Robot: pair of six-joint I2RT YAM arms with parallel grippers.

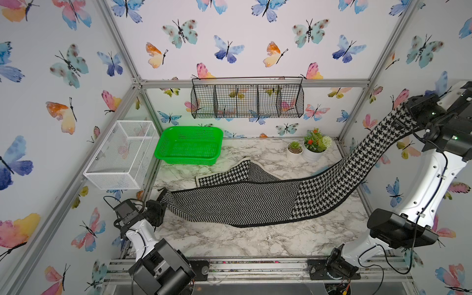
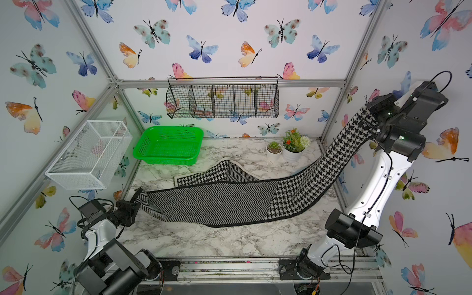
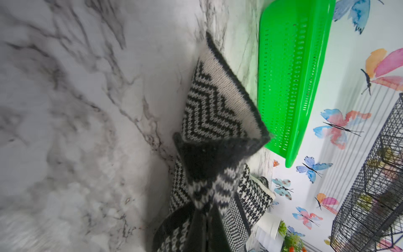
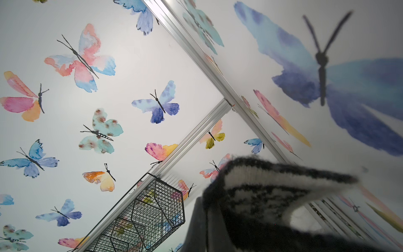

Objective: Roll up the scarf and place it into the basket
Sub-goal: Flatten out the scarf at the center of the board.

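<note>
A long black-and-white scarf (image 1: pixel 245 204), part zigzag and part houndstooth, stretches unrolled across the marble table (image 1: pixel 229 240) in both top views. My left gripper (image 1: pixel 163 195) is shut on its zigzag end low at the table's left side, and the pinched corner (image 3: pixel 218 113) sticks out past the left gripper (image 3: pixel 205 231). My right gripper (image 1: pixel 406 108) is shut on the houndstooth end (image 4: pixel 272 192), held high by the right wall, so that half hangs in the air. The green basket (image 1: pixel 191 129) stands empty at the back left, with a folded scarf flap (image 2: pixel 224 171) just in front of it.
A white wire-mesh box (image 1: pixel 122 155) juts from the left wall above the left arm. A black wire rack (image 1: pixel 247 101) hangs on the back wall. Two small potted plants (image 1: pixel 313 145) stand at the back right, near the rising scarf.
</note>
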